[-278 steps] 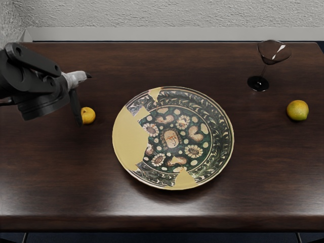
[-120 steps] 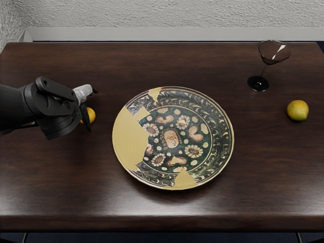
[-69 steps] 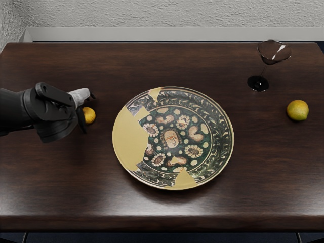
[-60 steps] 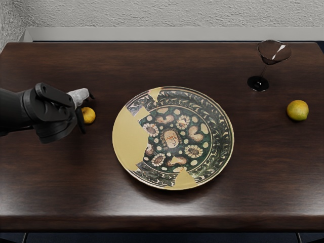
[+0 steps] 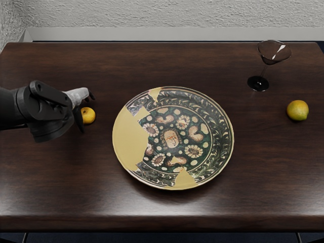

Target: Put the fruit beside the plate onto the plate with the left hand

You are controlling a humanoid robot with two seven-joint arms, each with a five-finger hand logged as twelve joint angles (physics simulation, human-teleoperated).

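Small orange fruit (image 5: 88,115) is sitting on the table (image 5: 71,187), just left of the plate (image 5: 125,139). There's a narrow strip of bare wood between the two. It isn't on the plate.

Left hand (image 5: 48,112) is right beside the fruit, on its left, with the arm coming in from the left edge. The fingers (image 5: 77,94) are apart and not closed around anything. One pale digit with a dark tip reaches out above and behind the fruit. One dark digit points down along the fruit's left edge. I can't tell whether that dark digit actually touches the fruit, since the two overlap from this angle. The fruit's right side and front are fully exposed with nothing wrapped around them, so there's no grasp. The rest of the hand is a dark bulk that hides the other digits.

The plate is large and round, flat at the centre of the table. It has a green and cream pattern with a face in the middle, flower shapes around it and plain yellow patches on the left and bottom rim. Nothing is lying on it.

A second, bigger orange fruit (image 5: 297,110) is on the far right, well apart from the plate and the hand. A cocktail glass (image 5: 268,63) stands at the back right, behind that second fruit. Its base is on the table and its bowl leans right of the foot.
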